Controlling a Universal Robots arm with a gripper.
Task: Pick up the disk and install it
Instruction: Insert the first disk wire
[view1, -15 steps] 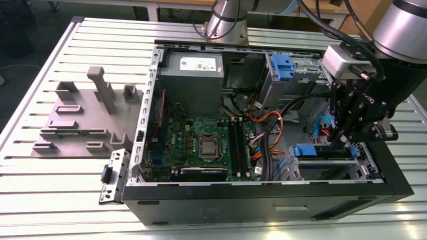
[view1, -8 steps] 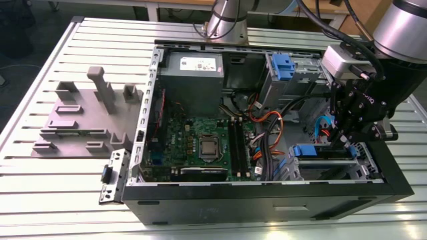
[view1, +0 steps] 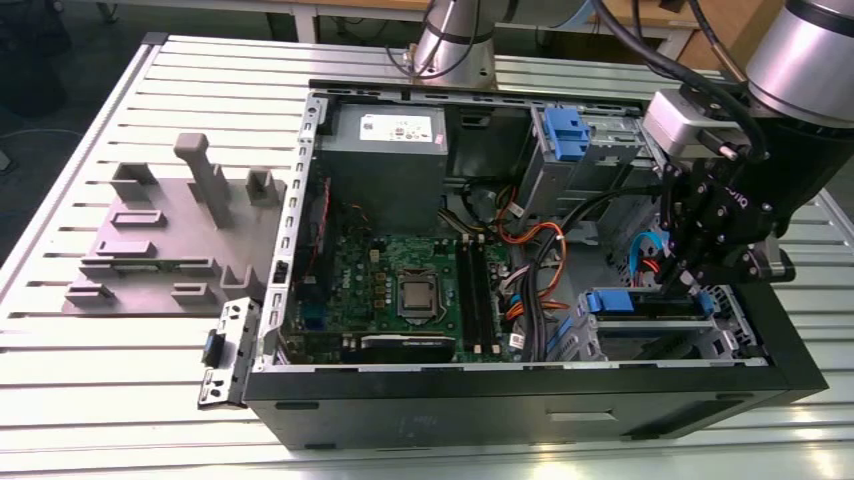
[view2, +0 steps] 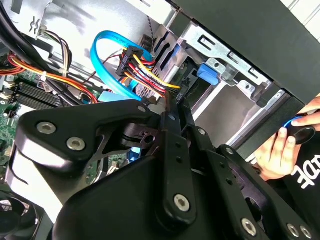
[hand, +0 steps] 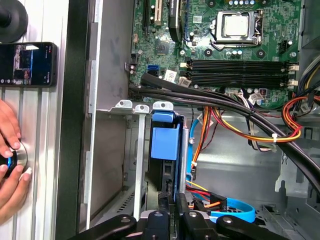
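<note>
One gripper, one disk, near-right corner of the open case.

My gripper (view1: 687, 285) hangs over the near silver cage (view1: 667, 335) at the exterior view's right. In the second wrist view its fingers (view2: 176, 117) lie nearly together; I can't tell whether anything sits between them. The disk (hand: 165, 142) seems to stand on edge in that cage's slot, just beside my fingertips, with two blue rail ends showing. One blue cable (view2: 107, 65) loops close by. One person's hands rest outside the case wall. Farther: one motherboard (view1: 400, 285), one second cage (view1: 587, 150), one grey power-supply box (view1: 387, 150).
</note>
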